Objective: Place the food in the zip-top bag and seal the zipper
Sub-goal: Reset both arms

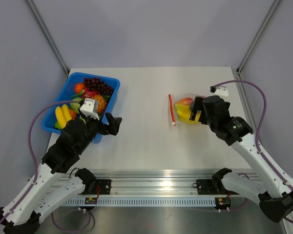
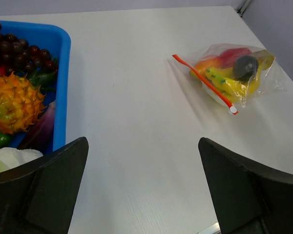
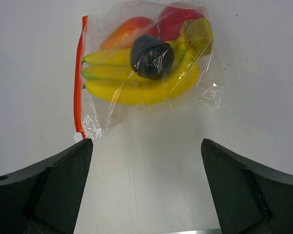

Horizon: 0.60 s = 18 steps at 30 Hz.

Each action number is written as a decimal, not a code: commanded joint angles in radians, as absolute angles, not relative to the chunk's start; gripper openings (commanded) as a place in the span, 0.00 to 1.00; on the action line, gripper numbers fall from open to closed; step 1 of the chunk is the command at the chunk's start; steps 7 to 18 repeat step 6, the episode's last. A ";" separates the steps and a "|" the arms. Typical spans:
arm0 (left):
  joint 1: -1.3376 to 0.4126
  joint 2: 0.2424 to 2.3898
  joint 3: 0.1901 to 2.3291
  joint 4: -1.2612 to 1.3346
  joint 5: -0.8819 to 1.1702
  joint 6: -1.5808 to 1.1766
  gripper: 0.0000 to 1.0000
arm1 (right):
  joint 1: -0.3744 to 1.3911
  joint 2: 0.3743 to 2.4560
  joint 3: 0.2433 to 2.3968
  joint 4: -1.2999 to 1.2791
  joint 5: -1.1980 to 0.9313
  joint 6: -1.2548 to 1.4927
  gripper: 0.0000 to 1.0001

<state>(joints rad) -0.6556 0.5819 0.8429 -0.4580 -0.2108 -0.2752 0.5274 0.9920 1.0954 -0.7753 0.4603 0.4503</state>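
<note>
The clear zip-top bag (image 3: 151, 68) lies flat on the white table at the right (image 1: 185, 111) (image 2: 234, 73). Inside it is the food: yellow bananas (image 3: 136, 83), a red piece (image 3: 178, 17), an orange one (image 3: 129, 29) and a dark round one (image 3: 151, 56). The red-orange zipper (image 3: 78, 78) (image 1: 172, 109) (image 2: 205, 84) runs along the bag's left side, its white slider (image 3: 78, 137) at the near end. My right gripper (image 3: 146, 151) (image 1: 196, 111) hovers open just near of the bag, holding nothing. My left gripper (image 2: 142, 146) (image 1: 112, 123) is open and empty beside the tray.
A blue plastic tray (image 1: 110, 85) (image 2: 62, 73) at the left holds dark grapes (image 1: 97, 85), bananas (image 1: 62, 117), a spiky orange fruit (image 2: 14, 102) and other toy food. Purple cables loop at both table sides. Grey walls enclose the back and sides.
</note>
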 commanded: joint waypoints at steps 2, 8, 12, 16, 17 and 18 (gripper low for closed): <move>-0.657 0.653 0.876 -0.485 -0.233 -0.290 0.99 | 0.526 0.968 1.071 -0.730 0.508 0.473 1.00; -0.655 0.661 0.861 -0.450 -0.201 -0.313 0.99 | 0.528 0.999 1.101 -0.768 0.526 0.476 0.99; -0.655 0.661 0.861 -0.450 -0.201 -0.313 0.99 | 0.528 0.999 1.101 -0.768 0.526 0.476 0.99; -0.655 0.661 0.861 -0.450 -0.201 -0.313 0.99 | 0.528 0.999 1.101 -0.768 0.526 0.476 0.99; -0.655 0.661 0.861 -0.450 -0.201 -0.313 0.99 | 0.528 0.999 1.101 -0.768 0.526 0.476 0.99; -0.655 0.661 0.861 -0.450 -0.201 -0.313 0.99 | 0.528 0.999 1.101 -0.768 0.526 0.476 0.99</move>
